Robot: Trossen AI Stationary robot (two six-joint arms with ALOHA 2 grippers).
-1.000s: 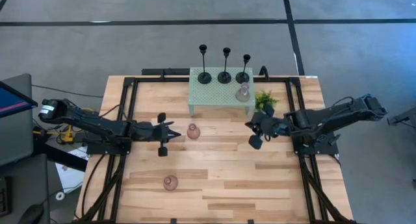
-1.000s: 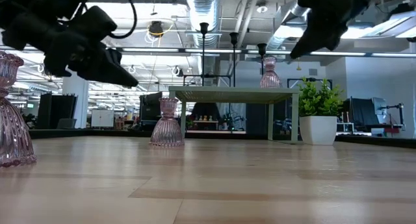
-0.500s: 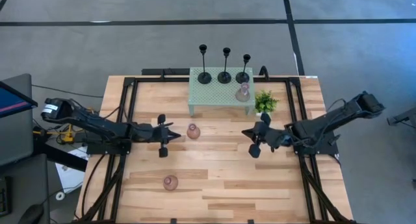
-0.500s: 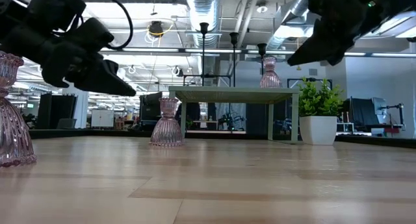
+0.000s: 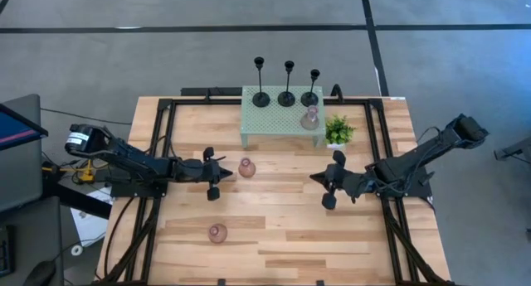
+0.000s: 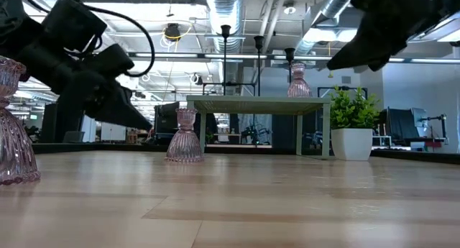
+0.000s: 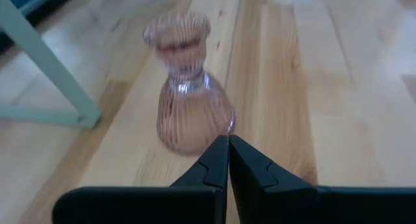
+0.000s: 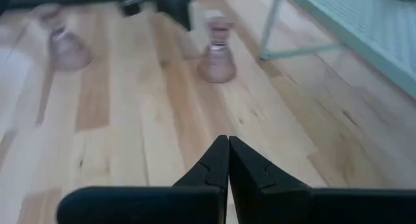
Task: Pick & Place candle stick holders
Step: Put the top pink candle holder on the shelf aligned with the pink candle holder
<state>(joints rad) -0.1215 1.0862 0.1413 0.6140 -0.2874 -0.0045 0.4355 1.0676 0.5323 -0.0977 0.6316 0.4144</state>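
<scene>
Three black candle stick holders (image 5: 287,94) stand on their round bases along the far edge of the pale green mesh stand (image 5: 274,120). One pink holder (image 5: 310,118) stands on the stand's right corner. A second pink holder (image 5: 246,167) stands on the table and also shows in the left wrist view (image 7: 192,100). A third (image 5: 217,233) stands nearer the front. My left gripper (image 5: 226,172) is shut and low, pointing at the second pink holder from its left, just short of it. My right gripper (image 5: 315,179) is shut and empty, above the table's right half.
A small green potted plant (image 5: 337,130) stands right of the stand. Black frame rails (image 5: 163,153) run along the table's left and right sides. Bare wood lies between the two grippers and toward the front edge.
My left gripper has come down toward the table, still pointing at the pink holder beside it. My right gripper has drawn away from the plant toward the table's near edge. No holder has moved.
</scene>
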